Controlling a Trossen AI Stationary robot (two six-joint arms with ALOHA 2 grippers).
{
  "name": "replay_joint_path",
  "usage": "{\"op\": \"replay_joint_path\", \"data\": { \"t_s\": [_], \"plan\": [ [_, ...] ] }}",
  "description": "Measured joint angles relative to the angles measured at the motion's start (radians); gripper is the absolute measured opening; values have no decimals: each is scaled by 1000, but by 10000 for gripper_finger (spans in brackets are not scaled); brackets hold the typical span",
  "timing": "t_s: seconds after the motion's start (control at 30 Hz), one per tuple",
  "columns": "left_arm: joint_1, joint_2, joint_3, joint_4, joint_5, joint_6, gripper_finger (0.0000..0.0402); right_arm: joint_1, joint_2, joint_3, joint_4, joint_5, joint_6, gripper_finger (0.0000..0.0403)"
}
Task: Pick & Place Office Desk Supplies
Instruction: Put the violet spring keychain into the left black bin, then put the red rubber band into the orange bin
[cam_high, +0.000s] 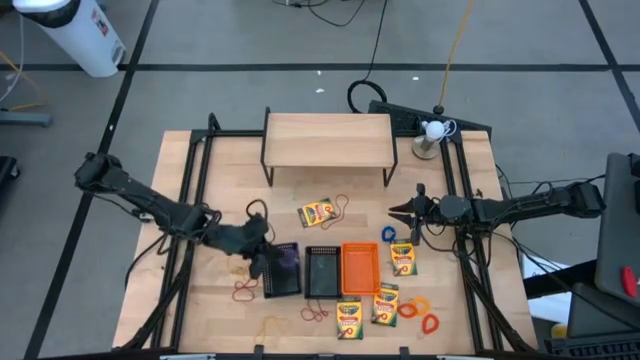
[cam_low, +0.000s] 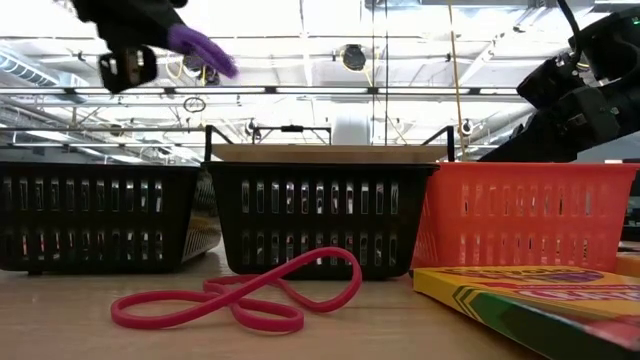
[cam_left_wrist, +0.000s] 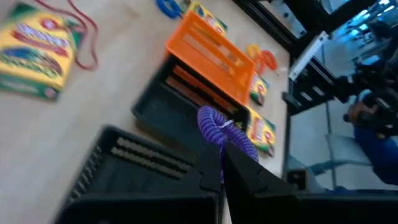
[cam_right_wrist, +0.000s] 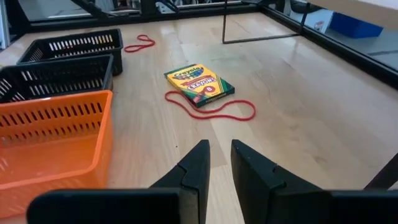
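Left gripper is held above the leftmost black mesh tray, lower centre-left of the high view, fingers clenched on a purple rubber band. In the low view the band is seen dangling at upper left, above the tray row.

Risks, as judged:
- Band is gripped by one end only; if released off-centre it could be draped over the tray rim or dropped onto the wood beside it.
- Band could cling to a finger pad on release and be dragged out again.
- Tray is light; a low pass could nudge it against the middle black tray, which sits touching the orange tray.

Right gripper is parked at centre-right of the high view, fingers slightly parted, nothing grasped; a crayon box and red band lie ahead of it.

Surface: light wood tabletop, black frame rails, wooden shelf at top centre. More crayon boxes and bands are scattered at lower right. Room: grey floor with dark lines, cables, white cylinder at upper left.
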Motion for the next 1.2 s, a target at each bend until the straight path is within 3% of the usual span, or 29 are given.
{"op": "replay_joint_path", "data": {
  "t_s": [0.27, 0.83, 1.2],
  "plan": [
    [-118, 0, 0, -22, -109, -40, 3, 0, 0, 0, 22, 0, 29, 59],
    [-123, 0, 0, -76, -45, -37, 68, 0, 0, 0, 20, -3, 75, 59],
    [-123, 0, 0, -76, -151, -30, 98, 0, 0, 0, 20, -3, 59, 59]
  ]
}}
